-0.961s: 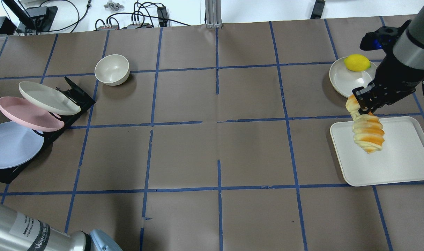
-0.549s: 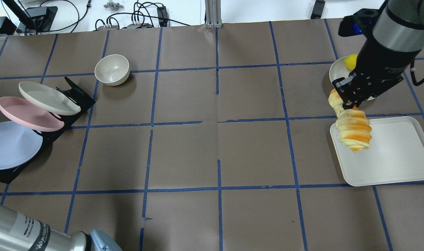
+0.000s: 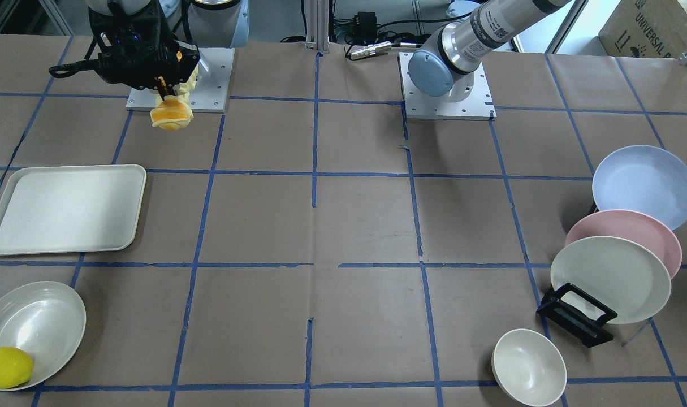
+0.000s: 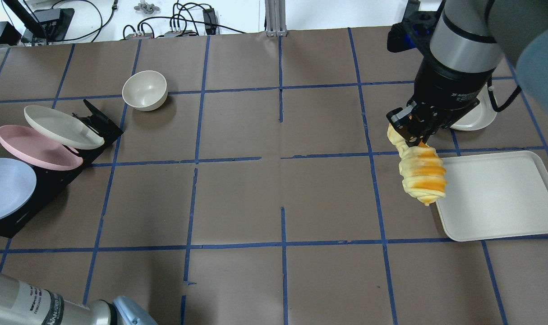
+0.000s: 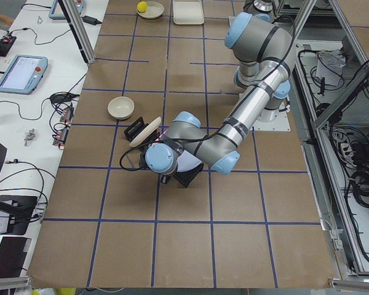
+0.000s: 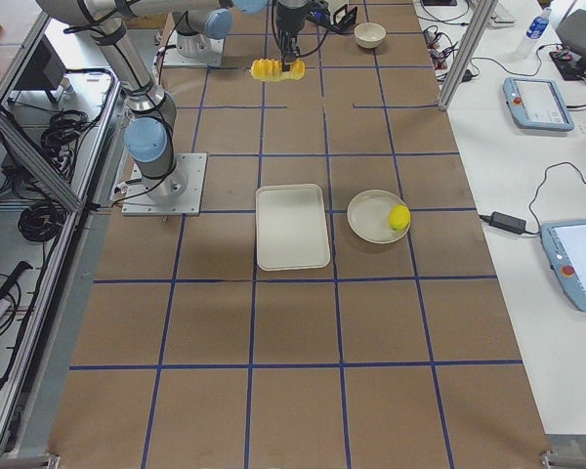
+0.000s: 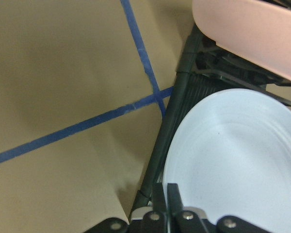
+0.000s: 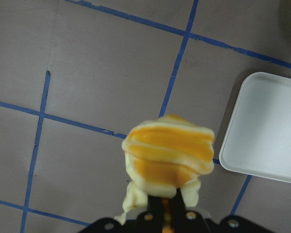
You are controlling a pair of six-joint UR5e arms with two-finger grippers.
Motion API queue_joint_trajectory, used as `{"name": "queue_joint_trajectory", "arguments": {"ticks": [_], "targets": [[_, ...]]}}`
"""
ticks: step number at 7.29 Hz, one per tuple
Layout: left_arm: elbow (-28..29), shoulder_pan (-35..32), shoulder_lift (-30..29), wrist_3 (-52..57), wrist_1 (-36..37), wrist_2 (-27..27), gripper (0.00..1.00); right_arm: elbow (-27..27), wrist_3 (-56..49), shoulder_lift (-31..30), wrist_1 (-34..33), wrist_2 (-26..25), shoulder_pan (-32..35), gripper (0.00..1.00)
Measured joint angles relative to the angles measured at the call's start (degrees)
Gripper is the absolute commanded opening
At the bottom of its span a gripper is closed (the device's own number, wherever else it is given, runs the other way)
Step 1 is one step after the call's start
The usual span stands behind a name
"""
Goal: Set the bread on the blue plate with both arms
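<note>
Overhead: blue plate cut by left edge; right arm hides lemon & most of cream plate. Wrist cams: left gripper mostly below btm edge; right gripper tips buried in bread.

Bread hangs near tray; lemon lies in dish.

arms: silver-grey tubes | joint caps: light-blue | jaws: black, small screws

Both closed: right gripper aloft, left gripper low
</note>
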Motion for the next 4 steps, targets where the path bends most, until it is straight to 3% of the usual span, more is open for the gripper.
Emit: {"name": "queue_joint_trajectory", "arguments": {"ticks": [4], "targets": [[-1.1,-1.2,13.2,-2.1,-10.7,0.4,0.03,4.6,-0.9,-2.6,-0.8,-0.1,-0.2,0.05]]}}
